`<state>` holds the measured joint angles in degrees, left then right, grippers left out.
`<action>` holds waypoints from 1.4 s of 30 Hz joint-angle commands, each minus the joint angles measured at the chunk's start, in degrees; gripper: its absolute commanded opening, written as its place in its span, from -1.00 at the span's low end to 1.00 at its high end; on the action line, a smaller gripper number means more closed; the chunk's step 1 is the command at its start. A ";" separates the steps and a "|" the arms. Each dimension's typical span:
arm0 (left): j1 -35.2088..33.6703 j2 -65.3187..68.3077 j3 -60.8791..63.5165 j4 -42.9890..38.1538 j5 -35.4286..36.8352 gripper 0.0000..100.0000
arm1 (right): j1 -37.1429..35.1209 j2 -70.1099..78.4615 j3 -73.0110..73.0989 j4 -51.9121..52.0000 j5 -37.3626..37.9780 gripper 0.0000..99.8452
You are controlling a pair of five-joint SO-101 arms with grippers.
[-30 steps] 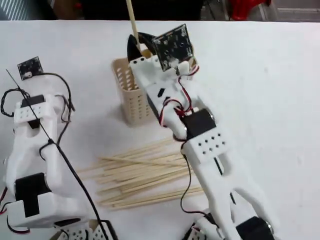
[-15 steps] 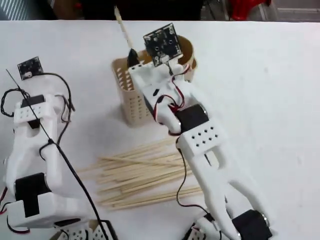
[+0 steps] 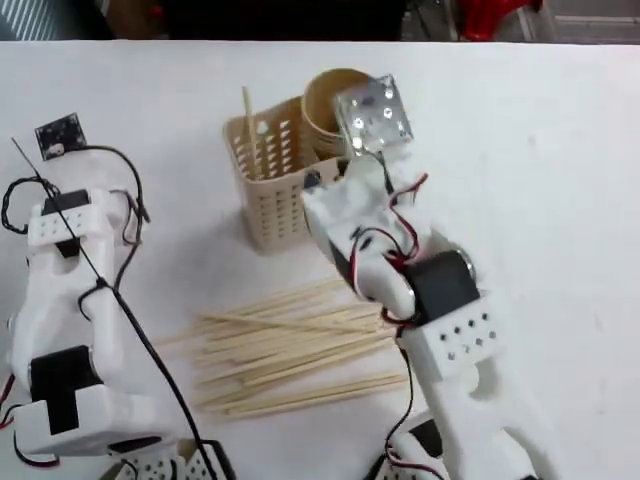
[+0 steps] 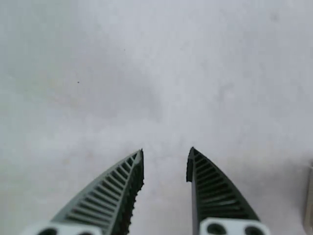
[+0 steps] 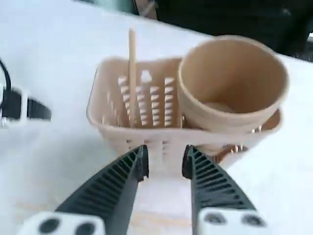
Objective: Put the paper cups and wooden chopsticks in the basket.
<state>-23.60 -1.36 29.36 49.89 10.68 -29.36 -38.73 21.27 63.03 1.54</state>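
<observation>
A white table [image 3: 540, 180] seen from above, with two white robot arms. A beige perforated plastic basket [image 3: 265, 185] stands upright at the far centre. A tan paper cup [image 3: 335, 100] sits in the basket's right end, its open rim rising above the wall. One wooden chopstick [image 3: 248, 130] stands upright in the basket's left part. A loose pile of wooden chopsticks [image 3: 290, 345] lies flat on the table nearer than the basket, between the arms.

The right gripper [image 5: 165, 161] is just on the near side of the basket, its ribbed fingers parted by a narrow gap and holding nothing. Both cup and upright chopstick lie beyond its tips.

The left gripper [image 4: 165, 161], well to the left, points at bare table with fingers parted and empty.
</observation>
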 commanded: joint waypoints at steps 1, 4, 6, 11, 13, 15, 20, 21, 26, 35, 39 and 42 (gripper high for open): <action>0.84 -0.31 -0.26 -0.79 0.53 -0.67 | -2.24 -2.33 -0.09 6.99 13.19 -0.76; 0.84 -0.31 -0.26 -0.79 0.53 -0.67 | -7.34 0.48 6.95 8.84 28.75 -0.75; 0.66 -0.31 -0.26 -0.79 0.53 -0.67 | -9.98 4.09 12.66 6.73 32.26 -0.71; 0.57 -0.31 -0.26 -0.79 0.53 -0.67 | -12.88 13.05 21.98 -4.62 35.69 -0.63; 0.57 -0.31 -0.26 -0.79 0.53 -0.67 | -13.23 15.60 23.74 -7.16 37.54 -0.63; 0.57 -0.31 -0.26 -0.79 0.53 -0.67 | -13.05 17.45 25.23 -9.54 38.15 -0.63; 0.66 -0.31 -0.26 -0.70 0.53 -0.67 | -13.23 21.05 29.45 -16.31 38.51 -0.68; 0.75 -0.31 0.00 -0.79 0.53 -0.67 | -13.23 21.67 30.15 -17.80 38.51 -0.69; 0.84 -0.31 0.26 -0.88 0.53 -0.67 | -12.97 25.54 31.82 -23.34 38.51 -0.69; 0.84 -0.31 0.26 -0.88 0.53 -0.67 | -12.88 29.58 30.51 -25.45 38.51 -0.97; 0.84 -0.31 0.26 -0.88 0.53 -0.67 | -13.05 29.58 30.42 -25.19 38.42 -0.96; 0.84 -0.31 0.26 -0.88 0.53 -0.67 | -12.88 28.44 29.54 -23.08 38.24 -0.96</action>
<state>-23.52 -1.36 30.07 49.89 10.68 -42.02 -9.98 52.13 38.24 39.60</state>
